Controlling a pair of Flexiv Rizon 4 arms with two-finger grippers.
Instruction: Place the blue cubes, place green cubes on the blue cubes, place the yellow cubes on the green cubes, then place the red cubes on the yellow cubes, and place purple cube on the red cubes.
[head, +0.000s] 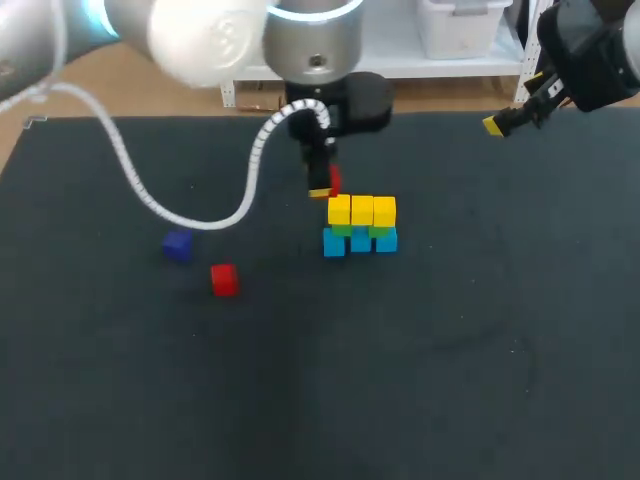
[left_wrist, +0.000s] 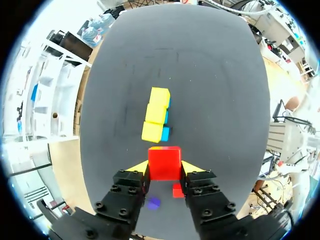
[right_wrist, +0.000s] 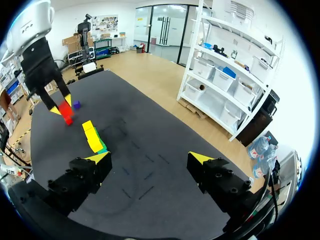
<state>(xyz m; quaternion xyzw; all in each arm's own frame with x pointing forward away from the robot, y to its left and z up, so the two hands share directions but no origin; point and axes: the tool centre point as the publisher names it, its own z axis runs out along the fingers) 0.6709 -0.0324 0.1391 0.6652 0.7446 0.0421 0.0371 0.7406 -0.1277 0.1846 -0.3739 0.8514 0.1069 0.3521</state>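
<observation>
Red cube (left_wrist: 164, 161), smooth-faced and square-edged, is clamped from two sides between the yellow wedge tips of the left tool (left_wrist: 164, 168), which is closed down to the cube's width. It is held in the air just beside the stack, near the end of the yellow row and apart from it. The stack is built in three layers: a row of three light blue cubes (head: 360, 241) is set on the bench (head: 450, 380), green cubes (head: 342, 230) are seen as a thin band above them, and three yellow cubes (head: 361, 210) are laid flush on top in a straight line. A second red cube (head: 223, 279) and a purple cube (head: 177, 245) are left loose on the dark, matte bench surface, near each other and well apart from the stack. The right tool (right_wrist: 150, 159) is spread wide with nothing held, and is kept high over the bench's far right side. A white ribbed cable (head: 150, 200) is looped from the left arm.
</observation>
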